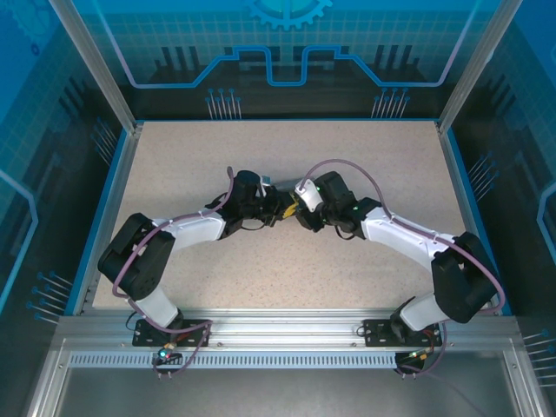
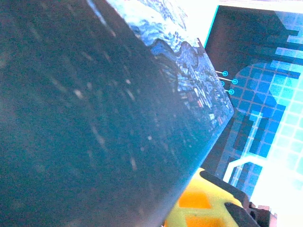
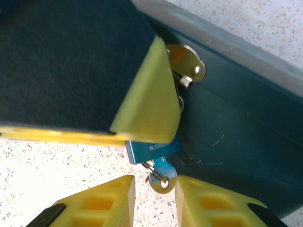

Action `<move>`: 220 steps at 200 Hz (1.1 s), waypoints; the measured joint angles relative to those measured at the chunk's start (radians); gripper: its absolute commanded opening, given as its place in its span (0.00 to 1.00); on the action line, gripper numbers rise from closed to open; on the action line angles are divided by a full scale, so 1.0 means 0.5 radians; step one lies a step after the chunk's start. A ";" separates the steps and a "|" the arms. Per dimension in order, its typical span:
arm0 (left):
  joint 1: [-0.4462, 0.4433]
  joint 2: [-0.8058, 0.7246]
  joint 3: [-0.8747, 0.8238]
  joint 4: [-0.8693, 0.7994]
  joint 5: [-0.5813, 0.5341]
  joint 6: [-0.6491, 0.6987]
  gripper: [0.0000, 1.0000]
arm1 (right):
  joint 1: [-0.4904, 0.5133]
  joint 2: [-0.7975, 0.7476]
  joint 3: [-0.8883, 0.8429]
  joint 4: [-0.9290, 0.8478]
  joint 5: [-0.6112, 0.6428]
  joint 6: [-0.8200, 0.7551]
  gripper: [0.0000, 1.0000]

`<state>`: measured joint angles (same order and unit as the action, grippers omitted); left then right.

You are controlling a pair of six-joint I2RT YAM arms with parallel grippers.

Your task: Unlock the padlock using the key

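The small blue-bodied padlock (image 3: 147, 150) hangs by its metallic shackle from the brass hasp (image 3: 189, 66) on the side of the dark blue box printed with a swirling night sky (image 2: 94, 118). The box stands at the middle of the speckled table (image 1: 217, 278), between the two arms. The tiny thin grey metal key (image 3: 162, 179) projects from the underside of the padlock body and appears seated in the keyway. Its round head points toward the right wrist camera.

Left gripper (image 1: 271, 208): pressed nearly together. One yellow finger (image 3: 147, 94) lies over the upper part of the padlock. The opposing finger is hidden, so a pinch on the padlock body is the probable reading, serving to steady it.

Right gripper (image 3: 155, 189): spread. Its yellow fingers stand on either side of the key head, close to it, with no contact visible.

Step in hand: taking hold of the key head. Insertion appears complete, and the shackle is closed.

Next move: close the right fingers squarely on the flat of the key head, then rotate the wrist about the key's axis while the left claw holds the body against the turn. The key is small and smooth, so an off-centre grip risks slipping.
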<state>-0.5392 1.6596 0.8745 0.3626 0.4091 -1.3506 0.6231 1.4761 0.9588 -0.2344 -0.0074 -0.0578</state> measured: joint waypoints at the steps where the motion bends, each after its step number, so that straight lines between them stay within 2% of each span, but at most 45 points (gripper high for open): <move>1: 0.000 0.000 0.000 0.000 0.000 0.000 0.00 | 0.000 0.001 0.001 0.002 0.000 -0.001 0.27; 40: 0.000 0.000 0.000 0.000 -0.001 0.001 0.00 | 0.000 0.037 0.043 0.007 -0.001 -0.014 0.24; 90: 0.005 0.000 0.000 -0.022 -0.002 0.001 0.00 | -0.001 0.078 0.050 0.021 -0.005 -0.040 0.09; 128: 0.013 0.000 0.000 -0.029 -0.001 0.001 0.00 | -0.018 0.078 0.050 0.028 -0.060 -0.011 0.00; 168: 0.013 0.000 0.000 -0.017 0.002 0.000 0.00 | -0.127 0.078 0.044 0.036 -0.323 0.094 0.00; 220: 0.013 0.000 0.000 0.055 0.032 -0.001 0.00 | -0.330 0.096 0.044 0.040 -0.821 0.284 0.00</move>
<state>-0.5327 1.6596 0.8745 0.3901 0.4252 -1.3510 0.4580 1.5242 0.9810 -0.2142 -0.4179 0.0841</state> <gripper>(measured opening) 0.125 0.055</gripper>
